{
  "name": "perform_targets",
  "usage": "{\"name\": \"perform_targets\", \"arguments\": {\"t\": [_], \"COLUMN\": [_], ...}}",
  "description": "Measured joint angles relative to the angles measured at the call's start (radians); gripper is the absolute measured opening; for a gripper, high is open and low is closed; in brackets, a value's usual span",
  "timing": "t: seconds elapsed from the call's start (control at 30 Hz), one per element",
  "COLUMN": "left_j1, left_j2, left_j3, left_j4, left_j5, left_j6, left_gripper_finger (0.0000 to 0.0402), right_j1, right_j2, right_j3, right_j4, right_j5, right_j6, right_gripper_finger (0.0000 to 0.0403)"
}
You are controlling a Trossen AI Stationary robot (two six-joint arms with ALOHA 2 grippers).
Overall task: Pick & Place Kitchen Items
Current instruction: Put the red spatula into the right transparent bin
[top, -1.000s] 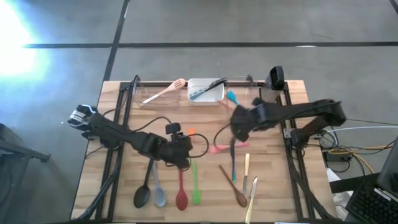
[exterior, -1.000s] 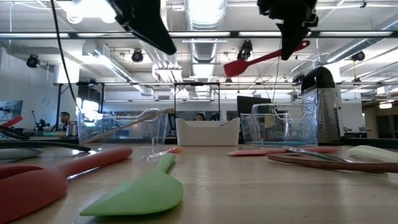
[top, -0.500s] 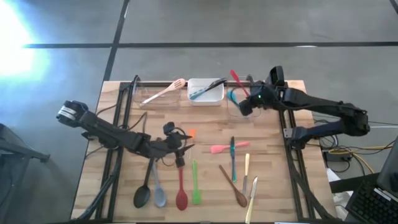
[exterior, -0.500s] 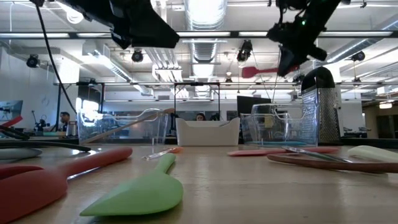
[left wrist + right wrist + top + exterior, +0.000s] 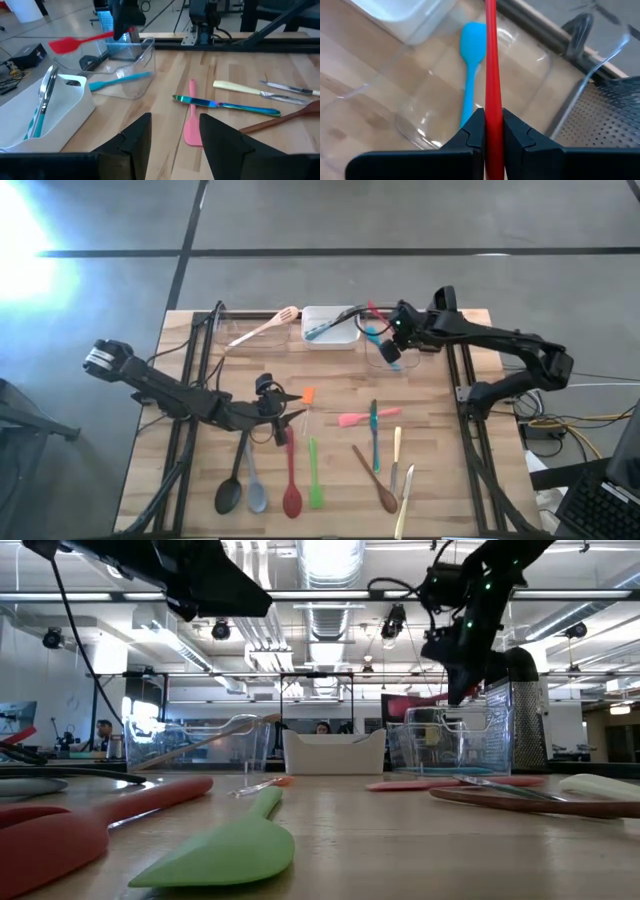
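Note:
My right gripper [image 5: 392, 346] hangs over the clear tub [image 5: 385, 352] at the back right, shut on a red spatula [image 5: 75, 44]. A blue spatula [image 5: 471, 45] lies in that tub. My left gripper [image 5: 172, 136] stands open above the table's middle, with nothing between its fingers, over the handles of the black spoon [image 5: 230, 488], grey spoon [image 5: 256, 490] and red spoon [image 5: 291, 492]. A green spatula [image 5: 314, 475], an orange spatula [image 5: 306, 395], a pink spatula [image 5: 191, 125], a wooden spoon [image 5: 376, 480] and cream-handled cutlery [image 5: 397, 456] lie flat on the table. My right gripper pinches the red spatula's handle [image 5: 492, 107] between its two fingers. The fingers slant down from above and lie across the handle. The spatula is lifted clear, about level, and its head [image 5: 62, 46] sticks out over the tub toward the table's far edge.
A white tub [image 5: 330, 330] with cutlery stands at the back middle. Another clear tub [image 5: 200, 745] at the back left holds a wooden spoon [image 5: 265, 327]. A metal grater [image 5: 520, 710] stands behind the right tub. Black rails [image 5: 205, 350] run along both sides.
My right gripper has carried the red spatula from over the table's middle toward the far edge and down, to just above the right clear tub. The spatula has tipped from slanting upward to about level. My left arm has risen slightly and drawn back toward the left edge.

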Motion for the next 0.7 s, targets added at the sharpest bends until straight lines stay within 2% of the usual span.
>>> {"name": "perform_targets", "arguments": {"t": [0.47,0.7], "left_j1": [-0.005,-0.005], "left_j2": [-0.034,-0.034], "left_j3": [0.001,0.001], "left_j4": [-0.014,-0.016], "left_j5": [0.050,0.060], "left_j6": [0.002,-0.016], "left_gripper_finger": [0.0167,0.0167], "right_j1": [-0.054,-0.095], "right_j2": [0.194,0.257], "right_j3": [0.000,0.000], "right_j4": [-0.001,0.005], "right_j5": [-0.020,-0.104], "right_j6": [-0.020,-0.032], "right_gripper_finger": [0.0023,0.0023]}}
